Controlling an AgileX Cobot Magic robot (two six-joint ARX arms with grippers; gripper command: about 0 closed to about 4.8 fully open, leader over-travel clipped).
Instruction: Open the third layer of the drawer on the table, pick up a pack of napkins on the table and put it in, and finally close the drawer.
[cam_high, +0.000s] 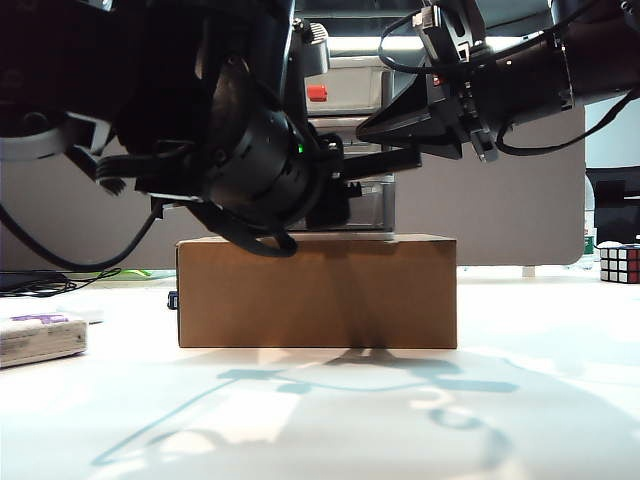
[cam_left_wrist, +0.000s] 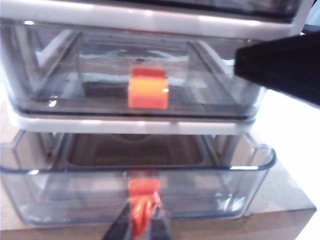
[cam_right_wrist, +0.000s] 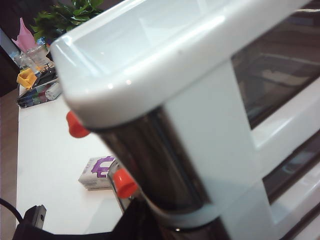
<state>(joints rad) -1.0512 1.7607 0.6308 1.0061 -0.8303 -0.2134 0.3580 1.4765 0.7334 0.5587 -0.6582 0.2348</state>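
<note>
Left wrist view shows the third layer (cam_left_wrist: 135, 192), smoky grey and pulled slightly out, its red-orange handle (cam_left_wrist: 144, 192) pinched in the closed left gripper (cam_left_wrist: 142, 225). The exterior view shows the drawer (cam_high: 368, 205) atop a cardboard box (cam_high: 317, 292) and the pack of napkins (cam_high: 40, 337) far left on the table (cam_high: 330, 420). Right gripper (cam_high: 385, 128) rests against the unit's side; I cannot tell its opening.
</note>
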